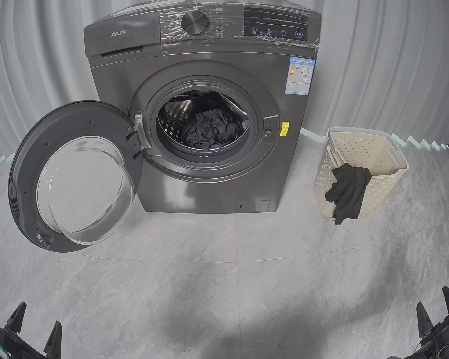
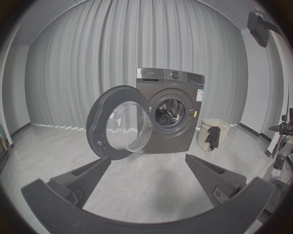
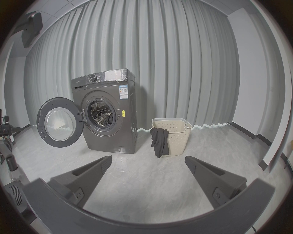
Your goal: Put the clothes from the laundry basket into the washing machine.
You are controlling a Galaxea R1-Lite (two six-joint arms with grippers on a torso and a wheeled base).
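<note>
The left tool (image 1: 36,323) sits low at the near left edge of the head view, its two dark fingers spread wide with nothing between them. The right tool (image 1: 432,304) sits at the near right edge, and its fingers are also spread apart and empty. Both are well back from the washing machine (image 1: 201,154).

The machine is a dark grey front-loader standing on the pale grey tiled floor (image 1: 234,280) against a pleated light curtain (image 1: 374,56). Its round door (image 1: 75,177) is swung fully open toward the robot's left, the glass bowl facing outward. Inside the drum (image 1: 170,124) lies a heap of dark clothes (image 1: 210,130), resting toward the bottom of the opening. A round dial (image 1: 194,22) sits in the middle of the top panel, which is covered in clear film, and a blue-edged label (image 1: 300,76) is stuck on the upper right of the front.

To the robot's right of the machine, near it but apart, stands the cream perforated laundry basket (image 1: 374,140), upright on the floor. One dark garment (image 1: 348,191) hangs over its front rim — part inside, most draped down the outer wall, with its lower end near the floor. From the head view the rest of the basket's inside is hard to make out.
</note>
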